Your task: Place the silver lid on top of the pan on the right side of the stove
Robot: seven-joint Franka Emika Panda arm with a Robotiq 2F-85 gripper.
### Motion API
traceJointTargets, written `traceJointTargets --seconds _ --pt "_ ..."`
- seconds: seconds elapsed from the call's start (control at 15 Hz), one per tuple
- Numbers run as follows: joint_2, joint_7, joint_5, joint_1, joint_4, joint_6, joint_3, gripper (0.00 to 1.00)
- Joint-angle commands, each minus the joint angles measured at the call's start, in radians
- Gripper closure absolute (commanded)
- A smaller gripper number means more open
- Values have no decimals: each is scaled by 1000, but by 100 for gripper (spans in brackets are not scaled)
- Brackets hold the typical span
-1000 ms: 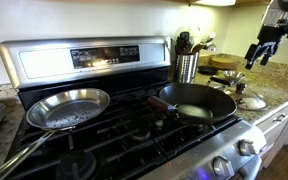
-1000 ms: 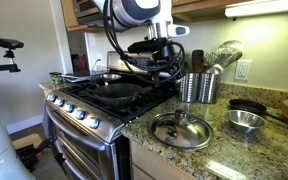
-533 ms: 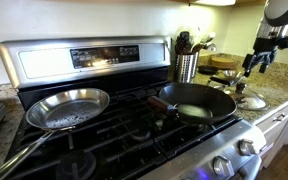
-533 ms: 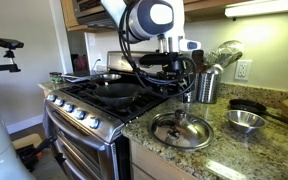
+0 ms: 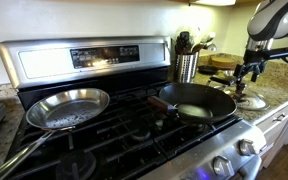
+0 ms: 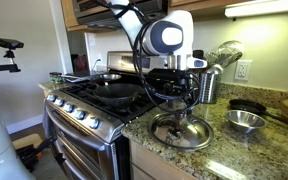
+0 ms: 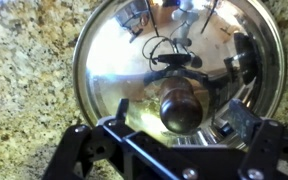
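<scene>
Stainless-steel gas stove (image 5: 84, 58): the black non-stick frying pan (image 5: 196, 101) sits uncovered on its right burner. The round, shiny silver metal lid (image 6: 180, 130) lies flat on the speckled granite surface (image 6: 219, 162), right of the stove. The gripper (image 7: 174, 150) hovers just above it, fingers (image 7: 82, 155) spread open either side of the knob (image 7: 181, 106), gripping nothing. Grasping, lifting and placing are all left to do.

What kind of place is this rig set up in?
Most likely a home kitchen: a stainless gas stove with black grates, a speckled granite counter beside it, and a utensil holder against the wall.
</scene>
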Motion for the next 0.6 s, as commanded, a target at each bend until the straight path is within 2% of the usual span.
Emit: traceJointTargets --seconds 0.0,0.13,0.27,0.53 --pt "61 12 25 -14 47 18 12 0" --pt "85 2 49 -19 61 30 21 0" --pt "103 14 53 -15 77 30 21 26" --pt "112 17 54 -13 98 27 25 53"
